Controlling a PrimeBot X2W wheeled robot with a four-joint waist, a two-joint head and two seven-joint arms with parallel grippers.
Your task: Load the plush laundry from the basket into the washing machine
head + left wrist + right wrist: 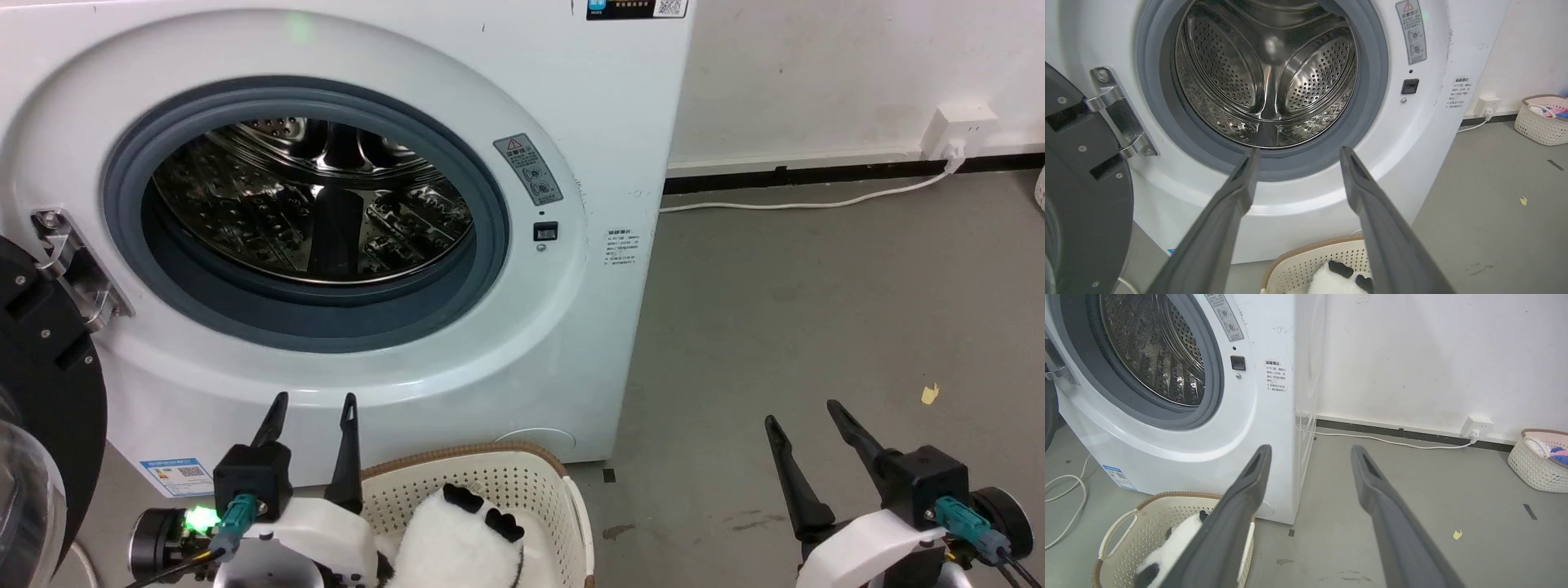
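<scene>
Both spread wide, empty: my left gripper (pixel 316 400) and right gripper (pixel 801 412). Plush laundry (pixel 457 539) sits in the basket (pixel 490 453), just right of the left one. Black paws face the washing machine (pixel 571 327); can't tell its long axis.

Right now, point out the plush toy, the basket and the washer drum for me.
plush toy (pixel 453 549): head view, white fluffy body.
basket (pixel 522 478): head view, perforated far wall.
washer drum (pixel 1265 61): left wrist view, steel back wall.
</scene>
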